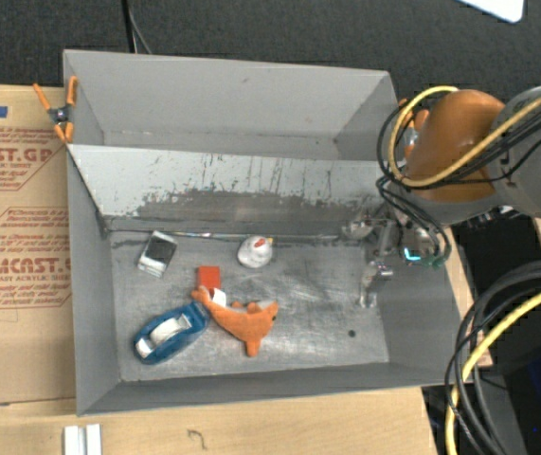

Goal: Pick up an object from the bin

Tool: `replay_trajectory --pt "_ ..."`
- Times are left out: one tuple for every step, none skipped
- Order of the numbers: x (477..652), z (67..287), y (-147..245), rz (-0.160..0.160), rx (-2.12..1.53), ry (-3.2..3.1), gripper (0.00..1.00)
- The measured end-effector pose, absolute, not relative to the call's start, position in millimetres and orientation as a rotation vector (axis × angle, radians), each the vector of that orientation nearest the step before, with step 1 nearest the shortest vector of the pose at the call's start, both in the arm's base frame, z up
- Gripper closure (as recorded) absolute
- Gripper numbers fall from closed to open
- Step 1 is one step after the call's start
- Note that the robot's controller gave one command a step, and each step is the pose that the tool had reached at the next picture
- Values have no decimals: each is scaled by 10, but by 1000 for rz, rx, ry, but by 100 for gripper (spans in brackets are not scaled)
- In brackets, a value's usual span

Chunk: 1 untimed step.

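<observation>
Gripper (371,290): low over bare floor near the bin's right wall; cannot tell whether it is open or closed.
Nearest thing: orange plush toy (243,320), lying flat mid-floor toward the near edge, well apart from the gripper.
Red block (209,277): touching the plush toy's left end.
Blue-and-white object (169,335): near-left corner, just beside the plush.
White rounded thing (256,251): red patch on it, close to the far wall.
Small silver box (157,253): far-left, at the foot of the wall.
Bin (251,93): grey metal, floor scuffed.
</observation>
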<state>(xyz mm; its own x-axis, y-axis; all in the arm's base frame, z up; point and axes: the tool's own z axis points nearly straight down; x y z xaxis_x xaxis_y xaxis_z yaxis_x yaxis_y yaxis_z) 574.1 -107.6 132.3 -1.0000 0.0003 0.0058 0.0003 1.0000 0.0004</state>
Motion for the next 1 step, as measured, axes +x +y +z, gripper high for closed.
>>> replay_trajectory --pt "5762 1368 -1074 1 1 -3143 0"
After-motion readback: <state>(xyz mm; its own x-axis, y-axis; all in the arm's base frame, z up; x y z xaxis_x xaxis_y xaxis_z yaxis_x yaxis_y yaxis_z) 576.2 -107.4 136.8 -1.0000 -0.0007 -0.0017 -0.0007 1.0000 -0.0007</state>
